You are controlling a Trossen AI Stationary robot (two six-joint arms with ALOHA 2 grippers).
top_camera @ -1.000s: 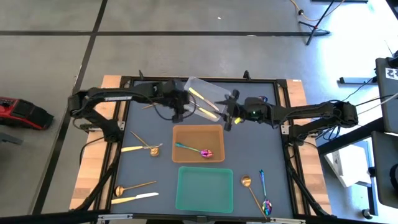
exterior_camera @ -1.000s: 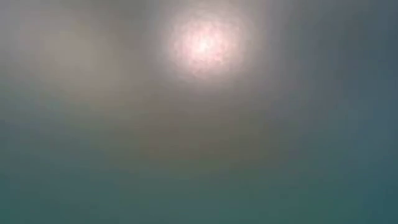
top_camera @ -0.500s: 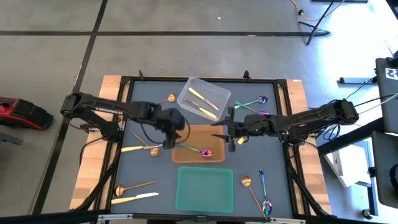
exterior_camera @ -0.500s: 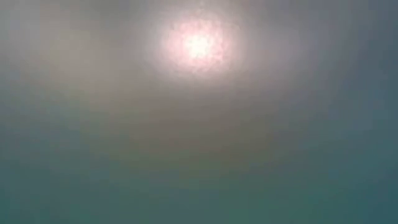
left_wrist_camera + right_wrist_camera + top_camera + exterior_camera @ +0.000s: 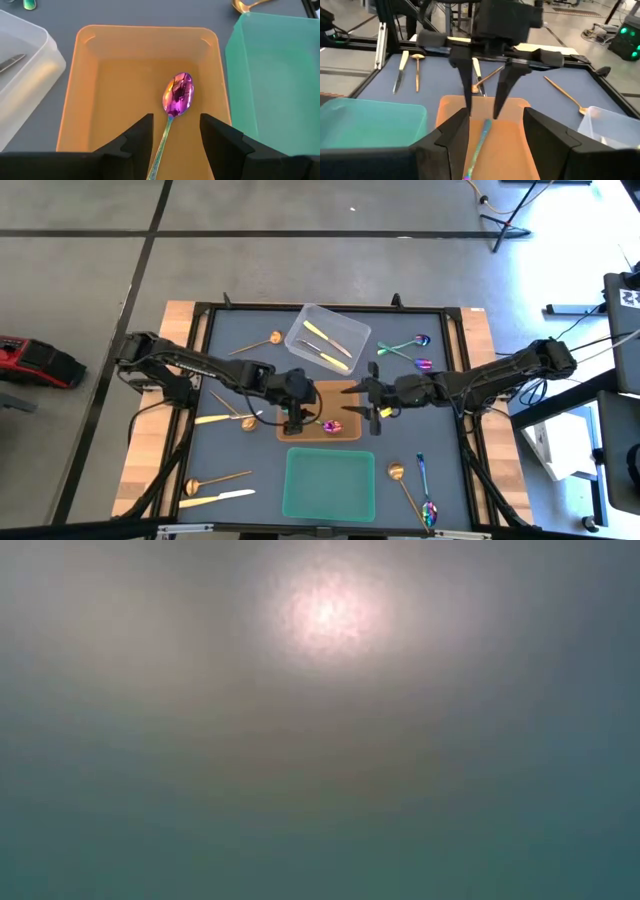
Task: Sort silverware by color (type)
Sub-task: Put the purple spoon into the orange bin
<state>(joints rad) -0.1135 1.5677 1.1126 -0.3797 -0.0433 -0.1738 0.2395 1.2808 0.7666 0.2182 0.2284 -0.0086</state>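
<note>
Straddling rainbow spoon (image 5: 177, 96), left claw (image 5: 172, 137) agape

Purple-teal iridescent spoon (image 5: 176, 100) in an orange bin (image 5: 90, 90); green bin (image 5: 329, 485); clear bin (image 5: 327, 337) with pale yellow knives (image 5: 316, 331); dark blue-grey desk (image 5: 250, 450); black tools (image 5: 172, 131).

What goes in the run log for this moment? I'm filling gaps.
left gripper: open over rainbow spoon | spoon in orange bin | right gripper: open, at bin's edge
</note>
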